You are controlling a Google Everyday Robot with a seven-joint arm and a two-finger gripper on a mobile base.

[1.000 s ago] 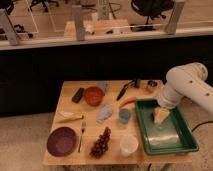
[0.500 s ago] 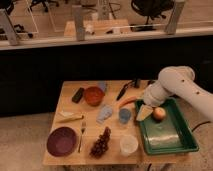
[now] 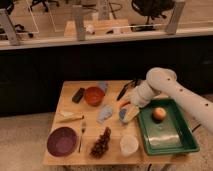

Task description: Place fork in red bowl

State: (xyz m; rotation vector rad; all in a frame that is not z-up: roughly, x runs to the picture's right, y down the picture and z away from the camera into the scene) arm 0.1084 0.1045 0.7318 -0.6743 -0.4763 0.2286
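Wooden worktop (image 3: 67, 98), dark wall behind. Your gripper (image 3: 131, 112) hangs over the middle, just left of the green plastic tray (image 3: 146, 134); can't tell if it's clenched or released. Slim metal fork (image 3: 82, 134) lies flat between the round purple dish (image 3: 62, 141) and the grapes (image 3: 101, 143), well apart from the glossy red bowl (image 3: 94, 95).

The arm (image 3: 185, 97) runs out of frame at 3 o'clock, its base unseen. The gripper (image 3: 131, 113), over the table's (image 3: 70, 90) middle, covers part of a blue cup (image 3: 121, 115) and an orange item (image 3: 123, 103) at its 11 o'clock. The fork's (image 3: 82, 134) tines are too small to make out.
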